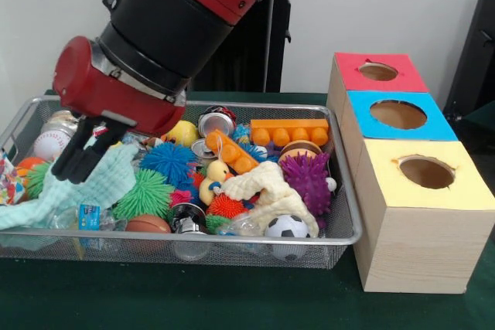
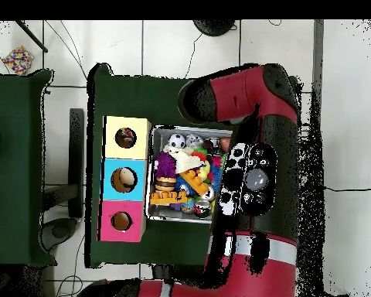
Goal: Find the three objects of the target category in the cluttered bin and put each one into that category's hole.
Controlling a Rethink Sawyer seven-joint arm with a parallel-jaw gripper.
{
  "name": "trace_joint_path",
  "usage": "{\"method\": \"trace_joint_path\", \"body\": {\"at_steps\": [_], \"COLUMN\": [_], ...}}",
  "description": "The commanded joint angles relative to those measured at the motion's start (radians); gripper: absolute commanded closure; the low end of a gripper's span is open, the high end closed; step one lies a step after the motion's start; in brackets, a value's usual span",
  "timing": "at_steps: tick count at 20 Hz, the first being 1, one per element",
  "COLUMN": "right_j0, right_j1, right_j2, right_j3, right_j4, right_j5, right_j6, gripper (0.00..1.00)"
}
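At the wire bin's point(image 1: 340, 214) near edge lie a soccer ball point(image 1: 287, 227) and a brown ball point(image 1: 147, 224); behind them a green spiky ball point(image 1: 144, 194) and a mint cloth point(image 1: 85, 187). Farther back the gripper point(image 1: 77, 161) hangs over the cloth, whether clenched I cannot tell; beside the bin stand the yellow box point(image 1: 421, 214), blue box point(image 1: 398, 117) and red box point(image 1: 377, 73), each with a hole.

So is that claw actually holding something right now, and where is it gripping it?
It cannot be told. The claw hangs down at the pale green cloth in the wire basket, but no grip shows.
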Motion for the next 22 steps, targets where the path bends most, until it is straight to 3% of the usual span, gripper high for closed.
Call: {"method": "trace_joint_path", "body": {"at_steps": [1,9,22], "right_j0": [-0.017,-0.009,-0.018], "right_j1": [0.050,0.098,0.177], "right_j2": [-0.005,-0.049,-0.074], "right_j3": [0.050,0.027,-0.016], "right_j4": [-0.075,-0.122,-0.117], "right_j5": [0.130,0.129,0.198], "right_j6": [-0.257,-0.265,-0.264], "gripper": [1.00,1.00,1.00]}}
